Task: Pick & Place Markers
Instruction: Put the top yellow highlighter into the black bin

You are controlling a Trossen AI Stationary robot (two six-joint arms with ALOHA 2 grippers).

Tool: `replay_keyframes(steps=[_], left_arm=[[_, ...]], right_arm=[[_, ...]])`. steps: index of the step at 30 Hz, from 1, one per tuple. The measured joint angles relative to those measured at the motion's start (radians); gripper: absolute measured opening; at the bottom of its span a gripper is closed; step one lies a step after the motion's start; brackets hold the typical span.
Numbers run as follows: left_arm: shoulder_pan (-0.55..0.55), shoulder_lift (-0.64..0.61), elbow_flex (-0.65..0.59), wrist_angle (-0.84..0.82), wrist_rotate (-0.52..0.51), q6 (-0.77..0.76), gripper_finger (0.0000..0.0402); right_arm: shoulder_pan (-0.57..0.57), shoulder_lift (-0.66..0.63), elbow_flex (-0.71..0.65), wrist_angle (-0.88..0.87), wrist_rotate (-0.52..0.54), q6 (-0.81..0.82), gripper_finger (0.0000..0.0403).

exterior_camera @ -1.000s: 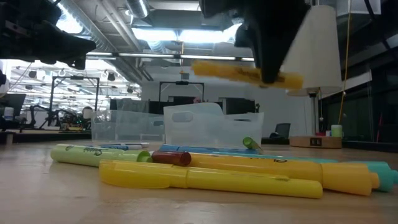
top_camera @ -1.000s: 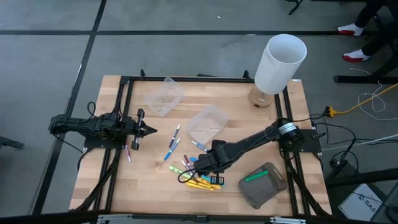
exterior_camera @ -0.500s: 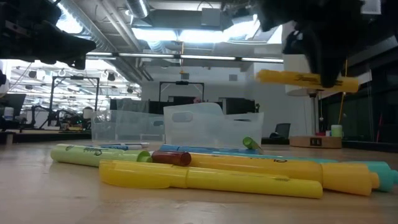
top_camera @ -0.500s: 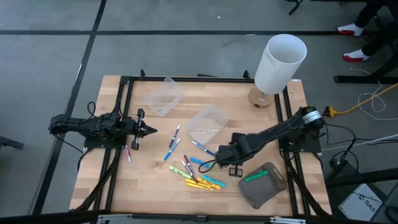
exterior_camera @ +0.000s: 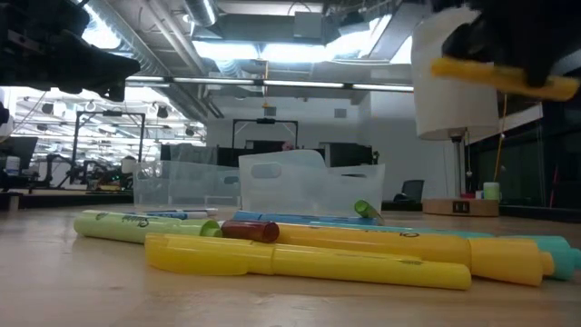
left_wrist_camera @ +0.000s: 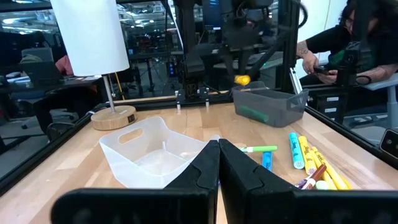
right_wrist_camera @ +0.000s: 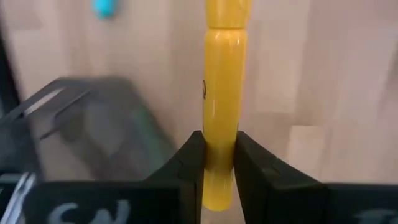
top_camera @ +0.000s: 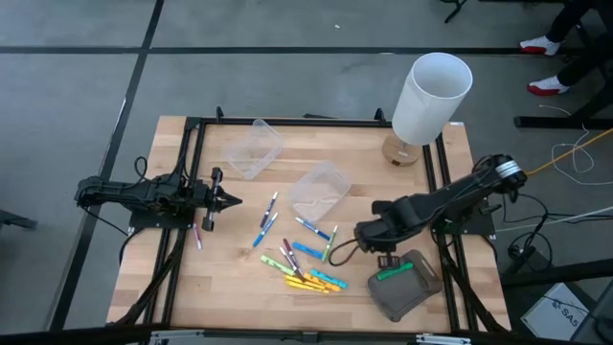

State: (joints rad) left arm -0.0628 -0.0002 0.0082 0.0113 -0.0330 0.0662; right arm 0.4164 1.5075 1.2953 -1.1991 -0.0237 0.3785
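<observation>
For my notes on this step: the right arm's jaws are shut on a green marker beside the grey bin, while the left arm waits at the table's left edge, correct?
Not quite: the right gripper is shut on a yellow marker, as the right wrist view shows. It is beside the grey bin, and the left gripper waits at the left.

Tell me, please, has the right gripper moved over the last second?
Yes. In the high view the right gripper, shut on a yellow marker, has carried it away from the marker pile toward the grey bin.
</observation>
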Motion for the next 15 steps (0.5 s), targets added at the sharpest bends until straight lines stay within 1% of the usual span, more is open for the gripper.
replay_keyframes(steps=[6, 15], left_arm=[[0.000, 0.000, 0.000, 0.000, 0.000, 0.000, 0.0004], [0.000, 0.000, 0.000, 0.000, 0.000, 0.000, 0.0004]], right_arm=[[0.065, -0.032, 0.000, -0.021, -0.076, -0.049, 0.0064], [0.196, -0.033, -0.001, -0.092, -0.079, -0.075, 0.0064]])
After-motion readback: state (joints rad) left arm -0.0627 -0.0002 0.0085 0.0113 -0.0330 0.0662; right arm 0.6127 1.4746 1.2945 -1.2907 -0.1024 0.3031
